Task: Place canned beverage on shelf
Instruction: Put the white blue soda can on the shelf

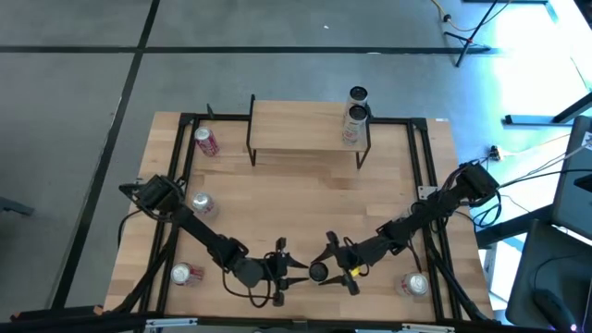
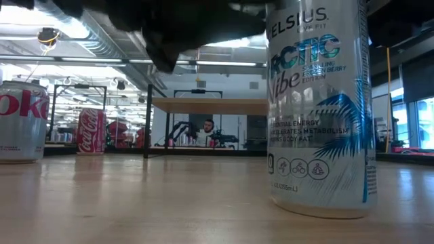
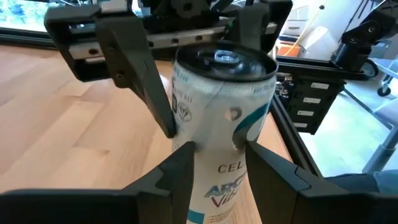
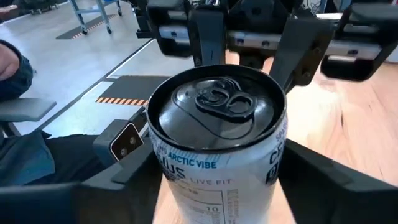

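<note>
A white Celsius can (image 1: 317, 272) stands upright on the wooden surface (image 1: 305, 203), at the near edge in the middle, between the two arms. In the low view the same can (image 2: 320, 108) is very close to the camera and its base rests flat on the surface.

The left claw (image 1: 298, 270) is at the left side of this can. In the left wrist view its two fingertips (image 3: 180, 171) are both in front of the can body (image 3: 219, 124), closer together than the can is wide, so the left claw is narrow and not holding the can. The right claw (image 1: 331, 270) is at the right side of the same can. In the right wrist view the can top (image 4: 217, 106) fills the space between its fingers (image 4: 323, 177), which stand close to the can wall, but I cannot tell if they really press it.

The shelf (image 1: 305, 125) is at the far side of the surface, well apart from this can. Two cans (image 1: 354, 116) stand at its right end. A red can (image 1: 207, 141) stands just beside the shelf's left end. Three other cans are on the surface: one near the left arm (image 1: 203, 204), one at the near left corner (image 1: 184, 274) and one at the near right corner (image 1: 415, 284)
</note>
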Robot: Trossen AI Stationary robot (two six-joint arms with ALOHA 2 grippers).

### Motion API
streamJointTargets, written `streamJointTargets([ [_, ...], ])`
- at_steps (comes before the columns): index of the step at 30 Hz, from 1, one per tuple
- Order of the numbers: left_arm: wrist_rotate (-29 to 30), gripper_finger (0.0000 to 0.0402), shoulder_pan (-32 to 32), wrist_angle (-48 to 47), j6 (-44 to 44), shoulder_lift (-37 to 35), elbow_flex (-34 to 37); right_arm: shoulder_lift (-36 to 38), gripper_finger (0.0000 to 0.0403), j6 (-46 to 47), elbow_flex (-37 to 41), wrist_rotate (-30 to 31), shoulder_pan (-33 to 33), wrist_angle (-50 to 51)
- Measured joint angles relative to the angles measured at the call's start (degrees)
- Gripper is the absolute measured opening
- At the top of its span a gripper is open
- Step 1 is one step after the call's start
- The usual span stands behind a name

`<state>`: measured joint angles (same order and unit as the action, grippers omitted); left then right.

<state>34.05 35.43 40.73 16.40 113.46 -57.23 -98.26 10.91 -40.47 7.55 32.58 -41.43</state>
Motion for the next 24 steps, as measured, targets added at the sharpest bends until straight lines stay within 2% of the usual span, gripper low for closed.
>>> streamJointTargets([
  [3,0.23,0.0137,0.77,-3.19,-1.04,-1.92,0.00,0.26,0.0206,-2.61,0.00,-0.25,-0.28,0.12],
  [10,7.81,0.0137,3.10,-15.94,-0.56,-7.58,0.00,2.77,0.0205,-5.39,0.11,-6.35,-7.17,3.73],
  [12,9.69,0.0137,3.60,-18.41,-0.50,-8.69,-0.02,3.24,0.0205,-5.64,0.12,-9.76,-10.27,3.45],
  [15,10.39,0.0137,3.80,-19.74,-0.68,-8.83,-0.04,3.30,0.0205,-7.86,0.09,-18.38,-15.43,2.70],
  [21,-0.88,0.0137,2.09,-22.78,-1.85,-8.74,0.37,3.30,0.0206,-10.16,0.09,-31.31,-23.38,2.28],
  [24,-3.67,0.0137,0.83,-22.49,-3.60,-8.74,1.30,3.19,0.0206,-10.85,0.09,-32.83,-25.54,2.76],
])
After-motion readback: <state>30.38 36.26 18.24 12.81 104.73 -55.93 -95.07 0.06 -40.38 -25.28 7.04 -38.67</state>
